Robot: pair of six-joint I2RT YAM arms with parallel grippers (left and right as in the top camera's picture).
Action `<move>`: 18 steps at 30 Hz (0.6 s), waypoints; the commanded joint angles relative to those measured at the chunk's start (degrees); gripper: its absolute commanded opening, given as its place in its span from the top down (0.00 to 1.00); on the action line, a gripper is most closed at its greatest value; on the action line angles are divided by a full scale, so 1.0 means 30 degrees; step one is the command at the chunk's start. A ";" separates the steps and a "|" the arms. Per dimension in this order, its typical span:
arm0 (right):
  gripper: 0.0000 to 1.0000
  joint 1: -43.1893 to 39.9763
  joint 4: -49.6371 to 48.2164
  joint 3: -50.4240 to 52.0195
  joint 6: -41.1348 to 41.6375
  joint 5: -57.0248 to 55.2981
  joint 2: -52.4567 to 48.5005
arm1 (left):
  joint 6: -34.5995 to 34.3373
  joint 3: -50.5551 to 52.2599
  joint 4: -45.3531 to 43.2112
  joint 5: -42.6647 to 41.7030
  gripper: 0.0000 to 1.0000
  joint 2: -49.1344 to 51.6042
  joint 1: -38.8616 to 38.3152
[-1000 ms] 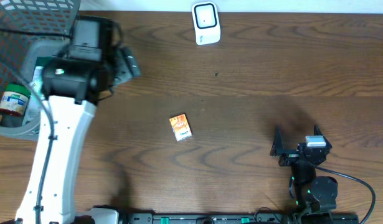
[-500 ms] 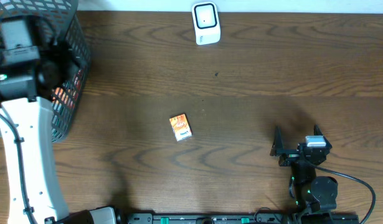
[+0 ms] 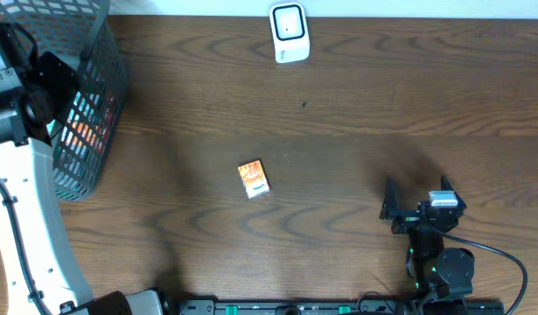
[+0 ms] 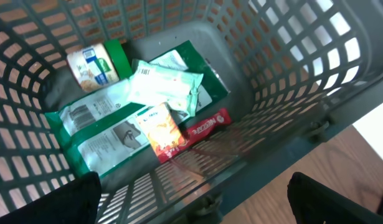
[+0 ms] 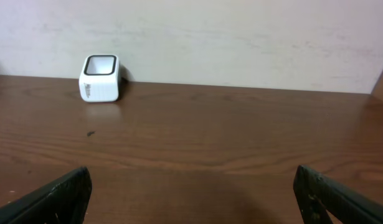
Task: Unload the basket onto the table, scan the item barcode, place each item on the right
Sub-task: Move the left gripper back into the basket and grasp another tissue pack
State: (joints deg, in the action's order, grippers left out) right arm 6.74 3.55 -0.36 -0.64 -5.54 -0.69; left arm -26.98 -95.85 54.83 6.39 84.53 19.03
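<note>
Left fingers (image 4: 66, 202) and right fingers (image 5: 60, 193) stand wide, empty. At the basket (image 4: 284, 143), the left may snag its mesh or pinch two stacked packets (image 4: 160, 87).

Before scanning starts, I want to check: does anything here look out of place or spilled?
Only the small orange packet: it lies alone and askew on the table, while the other goods sit inside the basket. Nothing looks spilled or damaged.
</note>
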 commanded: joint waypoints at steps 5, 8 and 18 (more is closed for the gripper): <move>0.01 -0.0109 0.0051 0.0015 -0.0095 0.0015 0.0102 | -0.0080 -0.0233 -0.1406 0.0270 0.04 0.0189 0.0102; 0.01 -0.0109 0.0051 0.0015 -0.0087 0.0015 0.0102 | -0.0080 -0.0233 -0.1909 0.1326 0.04 0.0197 0.0102; 0.01 -0.0109 0.0051 0.0015 -0.0095 0.0015 0.0102 | 0.0284 -0.0233 -0.2251 0.2747 0.04 0.0809 0.1013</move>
State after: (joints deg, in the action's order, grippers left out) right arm 6.74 3.55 -0.36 -0.64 -5.56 -0.69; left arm -26.92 -95.85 48.29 12.45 85.32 19.99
